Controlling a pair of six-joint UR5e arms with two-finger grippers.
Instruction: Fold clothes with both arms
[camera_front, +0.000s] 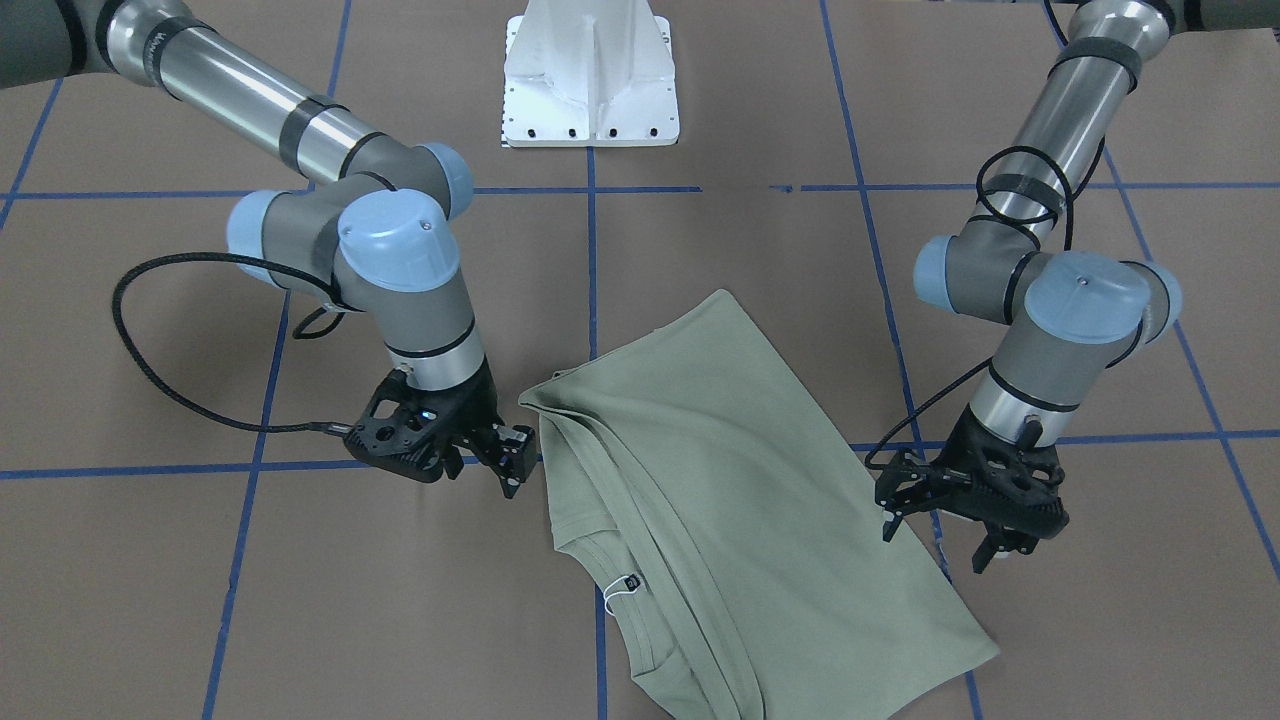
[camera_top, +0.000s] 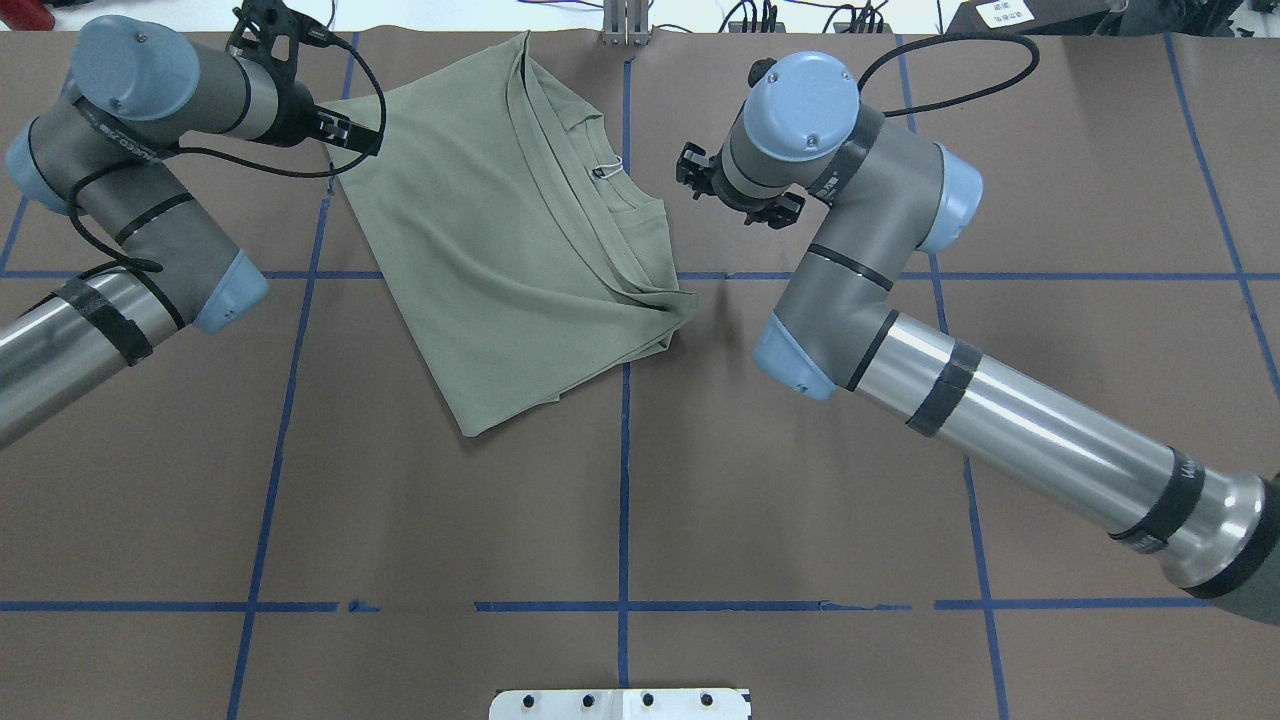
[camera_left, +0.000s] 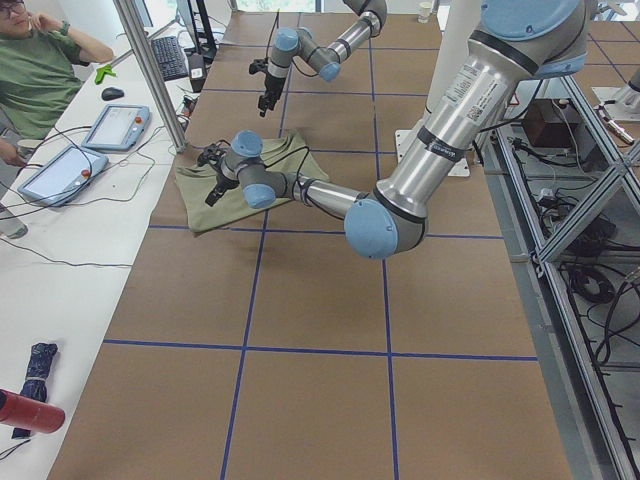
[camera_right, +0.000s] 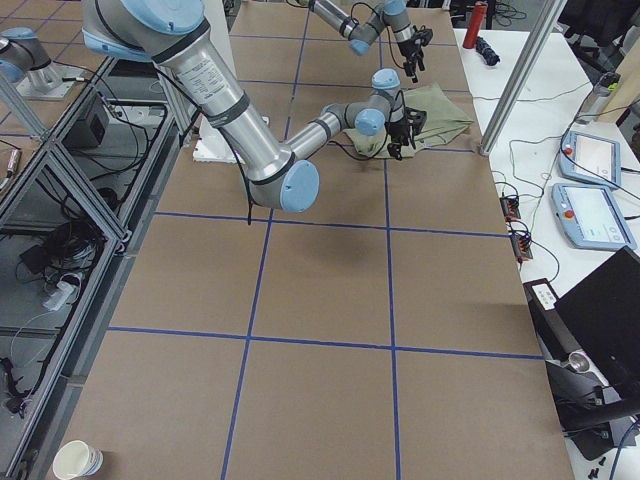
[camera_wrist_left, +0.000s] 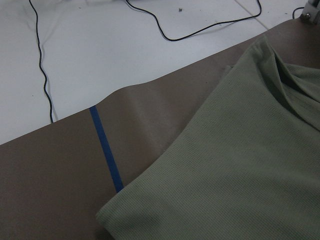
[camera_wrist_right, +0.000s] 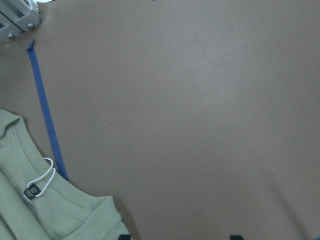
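A folded sage-green knit shirt (camera_front: 720, 500) lies on the brown, blue-taped surface (camera_front: 300, 600), between two black pincers. The left pincer (camera_front: 937, 540) hangs spread and empty just beside one edge. The right pincer (camera_front: 514, 462), likewise spread and empty, is just beside the opposite one.

No text is legible. The black neck tag (camera_wrist_right: 32, 190) bears a white mark (too small to read). The white label (camera_top: 1003, 12), at 1 o'clock, is blurred.

A pale sage-green knit shirt (camera_front: 720, 470) lay folded, askew on the table (camera_front: 300, 600) — ribbed collar (camera_front: 645, 655) and black neck tag (camera_front: 630, 581) showing — between the left hand (camera_front: 935, 540) and right hand (camera_front: 512, 462), both spread, empty.
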